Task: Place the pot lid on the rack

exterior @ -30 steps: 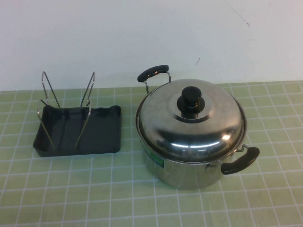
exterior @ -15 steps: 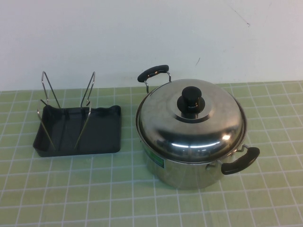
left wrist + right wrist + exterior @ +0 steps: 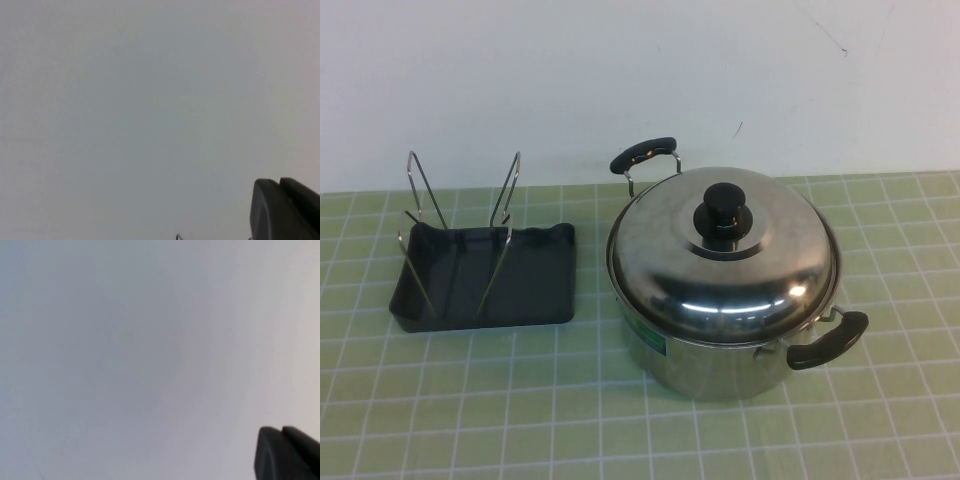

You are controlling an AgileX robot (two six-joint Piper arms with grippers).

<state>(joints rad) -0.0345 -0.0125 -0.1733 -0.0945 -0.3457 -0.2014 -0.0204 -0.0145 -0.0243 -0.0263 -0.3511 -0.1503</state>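
We are judging nothing done yet: the pot lid is sitting on the pot, the rack is standing bare beside it, and the left gripper and right gripper are facing blank wall, both shut and empty.

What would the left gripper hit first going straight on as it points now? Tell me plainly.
Probably the plain white wall: the left wrist view shows little else ahead of the left gripper, whose dark tip sits at the frame's corner. Depth is unclear. The right gripper faces blank wall too.
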